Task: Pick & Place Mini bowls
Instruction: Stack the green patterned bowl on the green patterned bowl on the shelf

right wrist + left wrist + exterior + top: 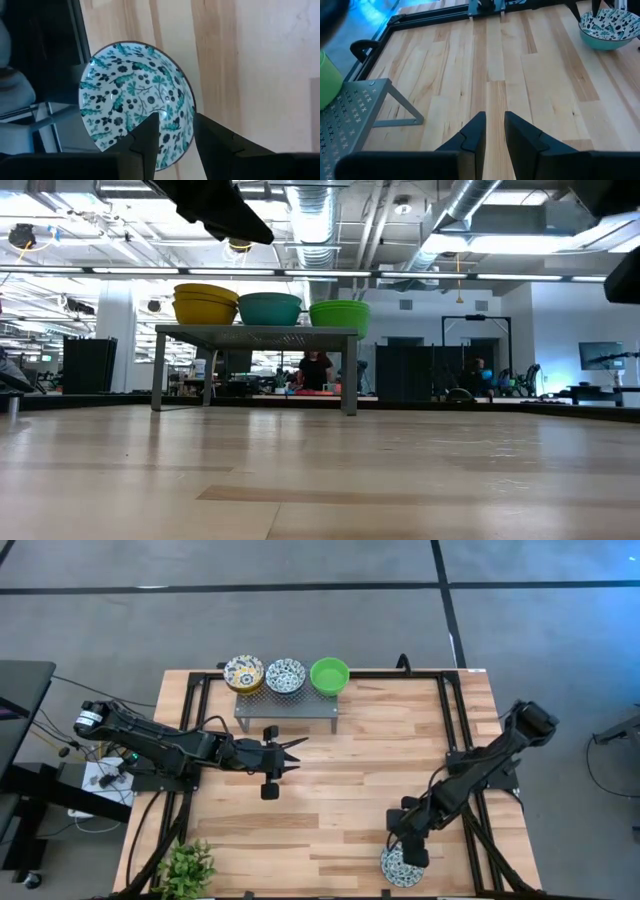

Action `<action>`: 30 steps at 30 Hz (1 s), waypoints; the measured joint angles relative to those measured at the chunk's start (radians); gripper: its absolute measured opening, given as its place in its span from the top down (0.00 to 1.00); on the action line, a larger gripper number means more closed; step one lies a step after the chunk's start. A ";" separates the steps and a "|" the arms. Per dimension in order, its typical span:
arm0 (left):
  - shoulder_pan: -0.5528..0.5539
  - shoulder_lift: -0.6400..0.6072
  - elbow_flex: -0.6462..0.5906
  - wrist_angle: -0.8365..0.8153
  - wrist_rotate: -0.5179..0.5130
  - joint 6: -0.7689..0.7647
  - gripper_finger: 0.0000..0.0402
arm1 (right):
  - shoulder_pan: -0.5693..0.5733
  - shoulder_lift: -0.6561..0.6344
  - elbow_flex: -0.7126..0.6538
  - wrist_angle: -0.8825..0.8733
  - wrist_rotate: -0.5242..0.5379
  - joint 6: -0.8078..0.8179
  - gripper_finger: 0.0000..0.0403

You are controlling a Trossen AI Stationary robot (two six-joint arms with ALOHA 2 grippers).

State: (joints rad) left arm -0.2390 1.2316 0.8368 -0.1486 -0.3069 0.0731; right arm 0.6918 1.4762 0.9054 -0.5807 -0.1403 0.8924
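A grey perforated stand (286, 705) sits at the table's far middle. On its top rest a stack of yellow-cream patterned bowls (243, 673), a blue-and-white bowl (286, 675) and a green bowl (329, 676). The low view shows the same yellow stack (205, 302). Another blue-and-white bowl (403, 865) sits upright on the table near the near right corner. My right gripper (175, 125) is open above it, one finger over its inside and one outside its rim. My left gripper (297, 752) is open over bare table, just near of the stand. My right gripper comes at the blue-and-white bowl's rim (192, 112) from above, pointing down, with the rim in the gap between its fingers. The bowl rests on the table. I cannot tell whether either finger touches it.
A small green plant (187, 865) stands at the near left corner. Black frame rails (455, 710) run along the table's sides. Open wood lies across the table's middle (340, 790). People and desks (315, 370) show in the room behind.
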 joint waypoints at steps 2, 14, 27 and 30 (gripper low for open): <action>0.000 0.000 0.000 0.001 0.000 0.000 0.82 | 0.000 0.004 0.000 -0.002 0.000 0.000 0.71; 0.000 0.000 0.000 0.001 0.000 0.000 0.82 | -0.001 0.085 0.000 -0.010 0.011 0.026 0.71; -0.001 0.000 0.000 0.000 0.000 0.000 0.82 | -0.020 0.167 0.002 0.023 -0.014 0.052 0.89; -0.004 0.000 0.000 -0.001 0.000 -0.013 0.82 | -0.039 0.151 0.000 0.050 -0.017 0.042 0.97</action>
State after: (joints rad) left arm -0.2430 1.2316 0.8368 -0.1497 -0.3065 0.0598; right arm 0.6523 1.6271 0.9055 -0.5308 -0.1570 0.9343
